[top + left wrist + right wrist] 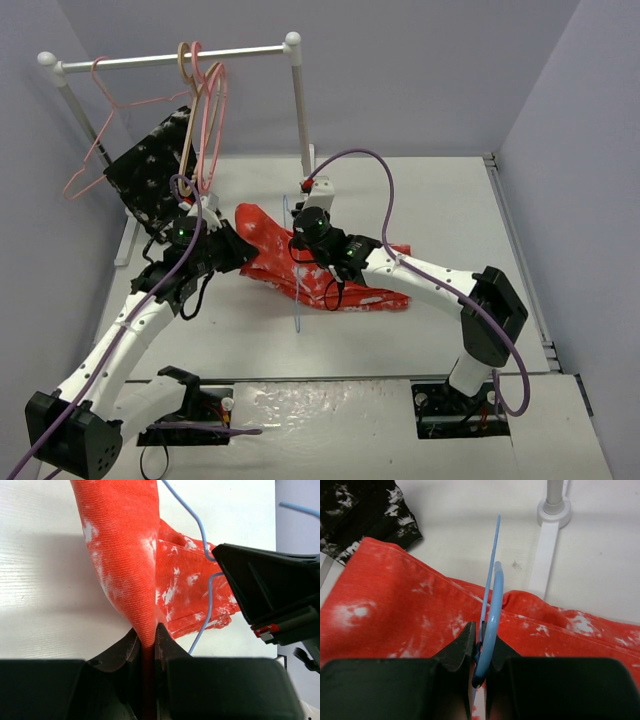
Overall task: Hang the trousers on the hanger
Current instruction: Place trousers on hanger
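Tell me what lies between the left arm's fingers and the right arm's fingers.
Trousers cloth: the top view shows a red fold running from the left fingers, shut on it, to the right fingers, which pinch the hanger.

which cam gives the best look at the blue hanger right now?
Left wrist: the hanger shows side-on as bent wire crossing the trousers, though part of it is hidden. Top external gives only a faint thin line. Right wrist sees it edge-on, pinched between the right fingers.
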`<state>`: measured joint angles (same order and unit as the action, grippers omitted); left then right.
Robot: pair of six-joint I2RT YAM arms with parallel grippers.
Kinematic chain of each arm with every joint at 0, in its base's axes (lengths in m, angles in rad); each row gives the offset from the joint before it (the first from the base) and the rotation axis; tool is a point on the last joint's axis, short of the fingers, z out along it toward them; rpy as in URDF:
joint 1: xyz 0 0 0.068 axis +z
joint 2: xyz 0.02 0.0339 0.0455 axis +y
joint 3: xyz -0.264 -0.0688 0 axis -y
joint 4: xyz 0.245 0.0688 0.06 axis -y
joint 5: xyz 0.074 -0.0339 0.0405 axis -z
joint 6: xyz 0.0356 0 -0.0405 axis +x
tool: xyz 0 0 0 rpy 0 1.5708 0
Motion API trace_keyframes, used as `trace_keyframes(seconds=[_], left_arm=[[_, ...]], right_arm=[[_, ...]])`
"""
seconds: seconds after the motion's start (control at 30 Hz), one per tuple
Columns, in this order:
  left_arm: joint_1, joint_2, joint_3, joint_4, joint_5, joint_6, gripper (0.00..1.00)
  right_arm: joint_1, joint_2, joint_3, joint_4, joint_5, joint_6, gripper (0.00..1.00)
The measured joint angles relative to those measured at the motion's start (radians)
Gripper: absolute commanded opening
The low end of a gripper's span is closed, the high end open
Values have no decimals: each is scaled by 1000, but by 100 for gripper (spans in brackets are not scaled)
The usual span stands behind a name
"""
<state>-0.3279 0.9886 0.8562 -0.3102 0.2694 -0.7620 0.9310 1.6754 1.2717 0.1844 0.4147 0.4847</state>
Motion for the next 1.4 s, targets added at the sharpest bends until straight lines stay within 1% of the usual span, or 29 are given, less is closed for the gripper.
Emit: trace_keyframes(seconds=[0.37, 0.67, 1.07, 1.4], left_arm=[[-3, -6, 100, -33, 3, 3, 0], [-3, -31, 99, -45, 4, 17, 0], [-3, -37, 76, 16, 48, 16, 0], [-4, -45, 61, 23, 52, 18, 0]], right_arm=[[-15, -20, -61, -68, 17, 33, 0], [-15, -63, -62, -85, 7, 31, 0], [-13, -60, -54, -80, -69, 48, 0], [-14, -59, -45, -94, -49, 63, 0]])
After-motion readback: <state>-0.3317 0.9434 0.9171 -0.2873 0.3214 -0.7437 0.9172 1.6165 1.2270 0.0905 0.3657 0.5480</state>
